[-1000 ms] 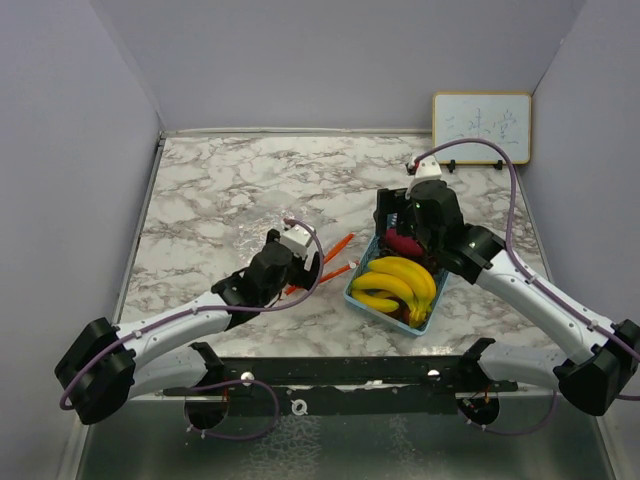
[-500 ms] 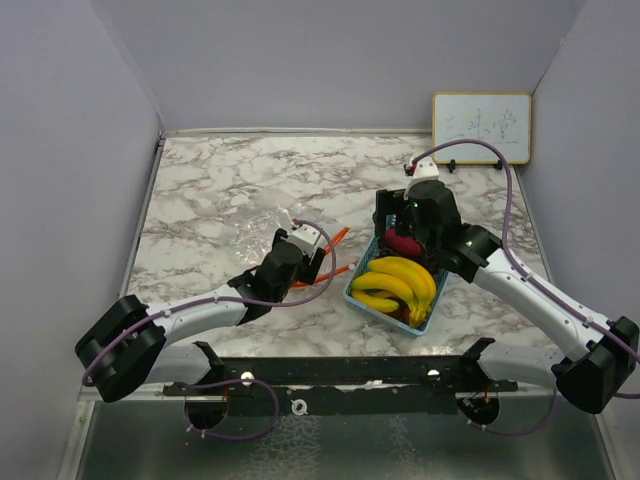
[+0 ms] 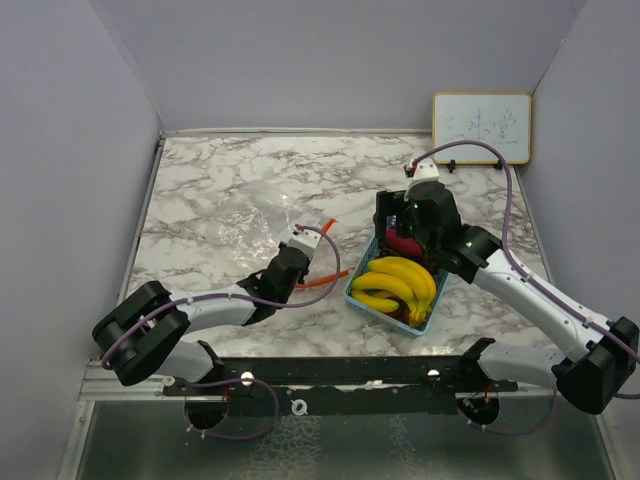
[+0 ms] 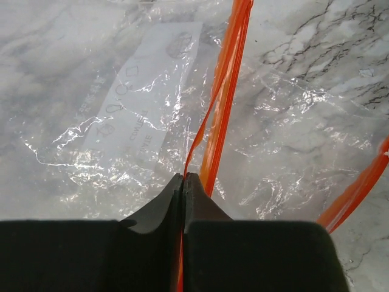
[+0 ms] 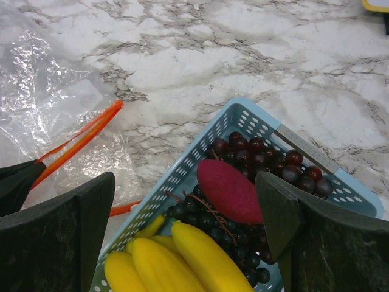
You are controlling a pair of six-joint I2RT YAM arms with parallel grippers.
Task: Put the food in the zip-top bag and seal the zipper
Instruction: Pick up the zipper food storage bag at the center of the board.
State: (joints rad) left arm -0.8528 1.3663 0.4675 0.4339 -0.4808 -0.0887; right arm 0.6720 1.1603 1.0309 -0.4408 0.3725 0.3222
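On my left wrist feed the left fingers [image 4: 184,180] are pressed fully together, and a thin strand of the orange zipper [image 4: 228,73] is pinched between their tips. The rest of that strip runs away from them across the zip-top bag [image 4: 127,121]. The bag is clear and crinkled, with a pale printed label panel, and it lies flat on the marble worktop [image 3: 230,180] to the left of the light blue basket [image 5: 243,118]. A second stretch of orange shows at the right edge of that feed, apart from the first. From the right wrist the two strips near the grip look parted into a narrow loop, so the mouth seems slightly open there, though I cannot tell how far. The right fingers [image 5: 58,234] are spread wide and hold nothing. They hang over the basket, one on either side of my view of its contents. All the food I can make out is in the basket: the magenta oblong piece [image 5: 228,190] lies on top of the dark purple grapes [image 5: 255,152], and the yellow bananas [image 5: 194,255] fill the end nearer me. No food is inside the bag. A small whiteboard [image 3: 481,127] leans at the far right corner.
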